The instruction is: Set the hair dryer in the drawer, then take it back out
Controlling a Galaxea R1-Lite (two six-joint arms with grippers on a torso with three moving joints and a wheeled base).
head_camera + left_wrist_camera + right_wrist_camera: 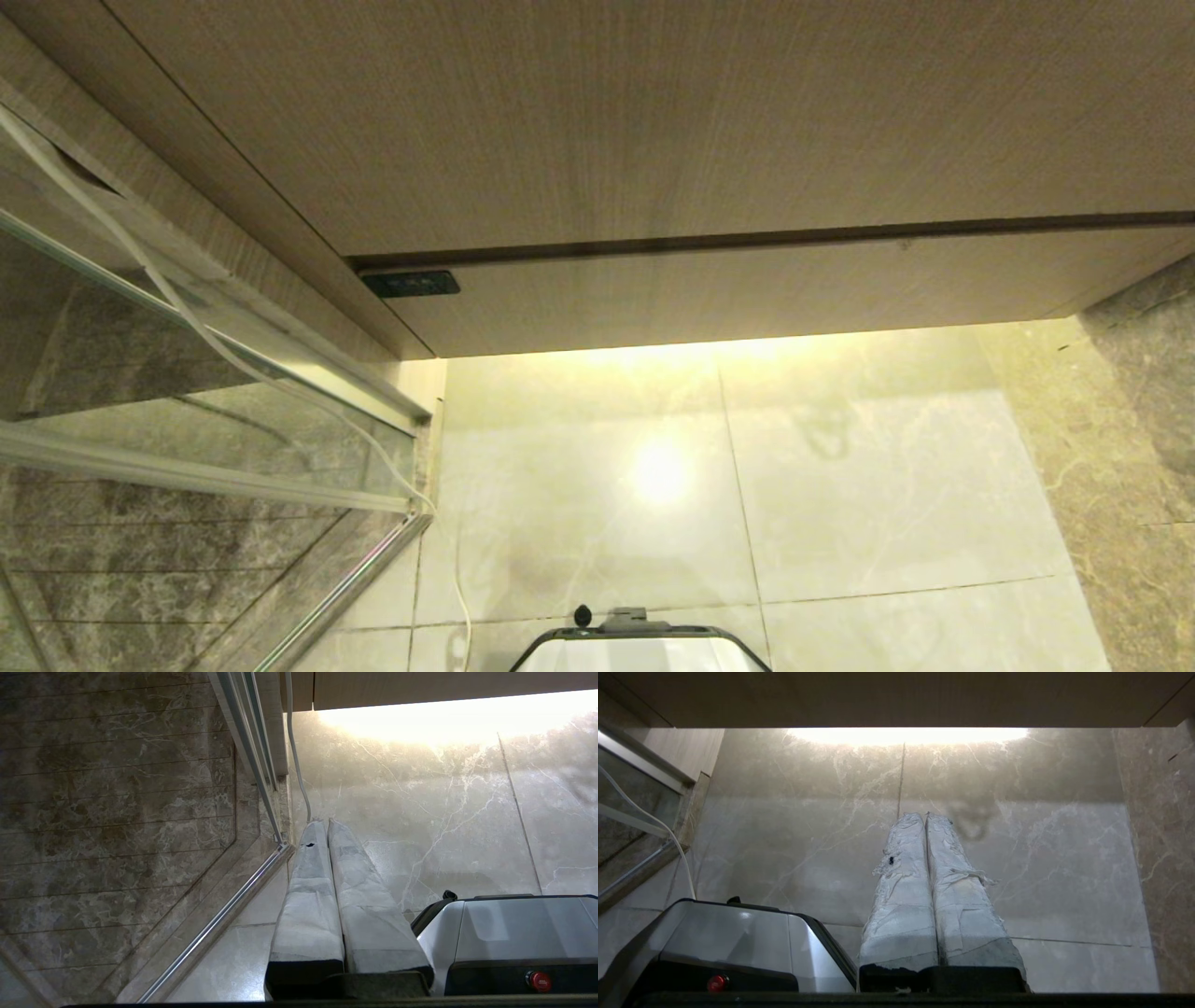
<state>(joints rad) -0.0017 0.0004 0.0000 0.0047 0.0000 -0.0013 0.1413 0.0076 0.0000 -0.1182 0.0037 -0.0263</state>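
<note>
Drawer fronts are pushed in flat on the wooden vanity, and no hair dryer can be seen anywhere.

Left gripper has its two padded fingers pressed together, holding nothing, and it points down at the shiny marble floor beside the robot base. Right gripper is squeezed closed too, empty, over the same floor. A thin white cord runs down along the glass shower door on the left. A small black box sits on the lower front near the left corner. Warm light glows under the vanity.
</note>
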